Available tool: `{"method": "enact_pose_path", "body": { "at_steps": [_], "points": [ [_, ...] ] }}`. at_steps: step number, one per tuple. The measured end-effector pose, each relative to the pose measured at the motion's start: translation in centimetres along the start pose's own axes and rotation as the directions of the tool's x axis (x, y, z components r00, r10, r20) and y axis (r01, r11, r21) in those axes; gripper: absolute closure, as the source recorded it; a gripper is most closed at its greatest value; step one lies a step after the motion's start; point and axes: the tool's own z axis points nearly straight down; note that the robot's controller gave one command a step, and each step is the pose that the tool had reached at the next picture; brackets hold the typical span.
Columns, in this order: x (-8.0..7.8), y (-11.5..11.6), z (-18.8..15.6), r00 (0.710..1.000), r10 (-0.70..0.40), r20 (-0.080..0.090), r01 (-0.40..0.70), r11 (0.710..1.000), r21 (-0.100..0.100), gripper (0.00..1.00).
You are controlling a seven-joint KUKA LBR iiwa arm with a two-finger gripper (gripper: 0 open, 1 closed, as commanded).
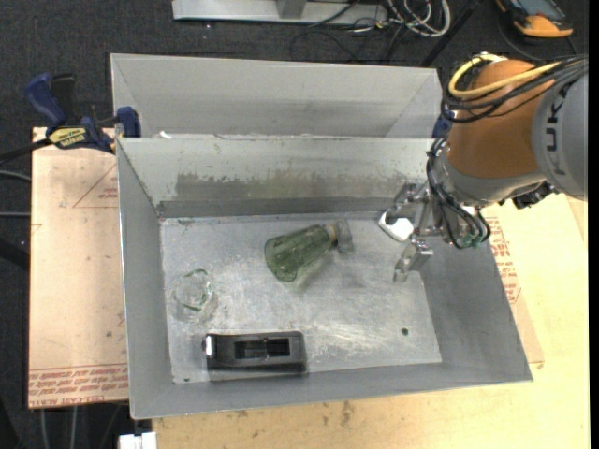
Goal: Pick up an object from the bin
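1. bottle [299,251], green and see-through, lies on its side near the middle of the bin [281,171] floor, slightly toward the back wall.
2. its long axis runs slantwise: the fat base points to the front-left corner, the grey-capped neck toward the back-right corner.
3. the gripper [410,251] hangs near the right wall right at a small white object, apart from the bottle; open or closed, i cannot tell.
4. the neck end is nearest it, so a move toward the left wall and a grip across the axis seems likely.
5. a clear glass [193,293] and a black tape dispenser [255,351] lie further off, front-left.
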Motion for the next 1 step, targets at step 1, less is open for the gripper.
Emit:
{"method": "enact_pose_path", "body": {
  "at_steps": [1],
  "points": [
    [-2.79,2.84,1.49,0.998,-0.065,0.001,0.065,0.998,-0.006,0.00]
  ]
}}
